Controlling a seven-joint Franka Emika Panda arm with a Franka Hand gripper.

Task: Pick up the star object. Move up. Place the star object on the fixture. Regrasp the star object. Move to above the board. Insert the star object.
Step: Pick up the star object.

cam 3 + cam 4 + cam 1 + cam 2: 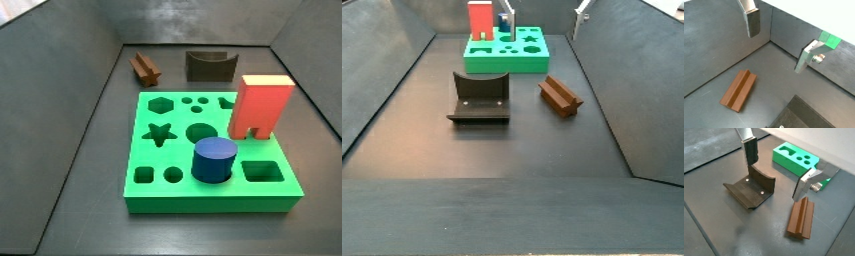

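The star object (800,218) is a small brown peg lying flat on the dark floor beside the fixture (751,190). Both side views show it too, the star object (560,97) left of the fixture (478,100) and the star object (144,68) right of the fixture (211,66). My gripper (774,181) hangs open well above the floor with nothing between its fingers. The peg (739,90) lies below it, off to one side of the gripper (777,52). The green board (509,50) with shaped holes lies beyond the fixture.
A tall red block (261,106) and a blue cylinder (214,160) stand in the board (174,150). Dark walls (80,90) enclose the floor on all sides.
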